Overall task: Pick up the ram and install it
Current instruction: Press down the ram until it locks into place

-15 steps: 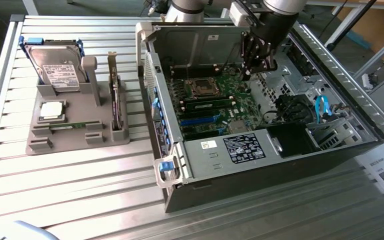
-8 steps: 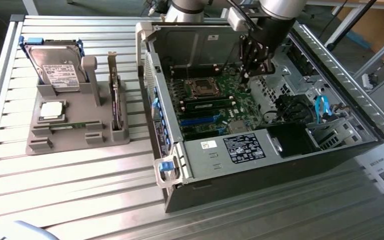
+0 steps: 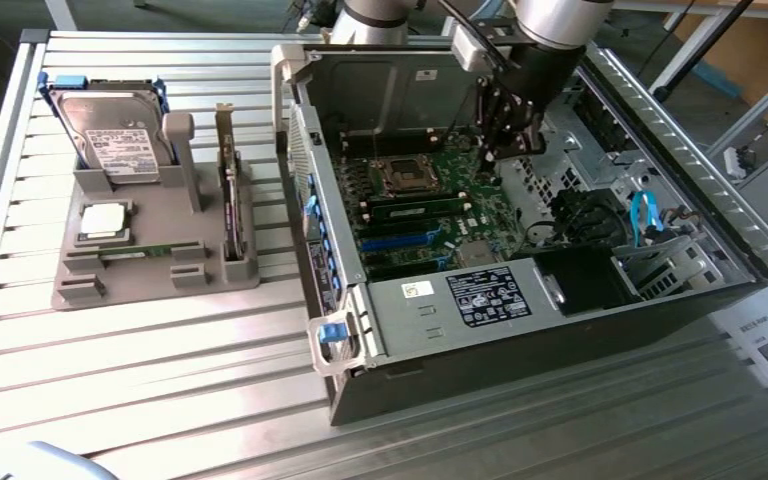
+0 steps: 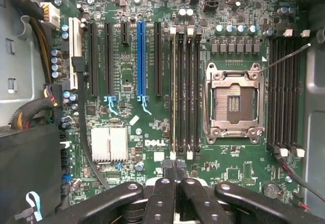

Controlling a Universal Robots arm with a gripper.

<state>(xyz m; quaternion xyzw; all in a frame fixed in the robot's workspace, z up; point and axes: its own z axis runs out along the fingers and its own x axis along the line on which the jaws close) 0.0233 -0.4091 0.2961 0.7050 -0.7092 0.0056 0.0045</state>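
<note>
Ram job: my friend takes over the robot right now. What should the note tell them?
Pincer: shut, holding nothing, over the motherboard inside the open computer case.
Ram: a thin green stick stands slotted into the motherboard beside the processor socket, close to the pincer's tips.
Done: the ram looks set into the board.
Left: whether it is pressed fully home cannot be told.
Gray holder: hard drive, processor chip and expansion card rest there, plus a thin greenish strip I cannot identify.
</note>
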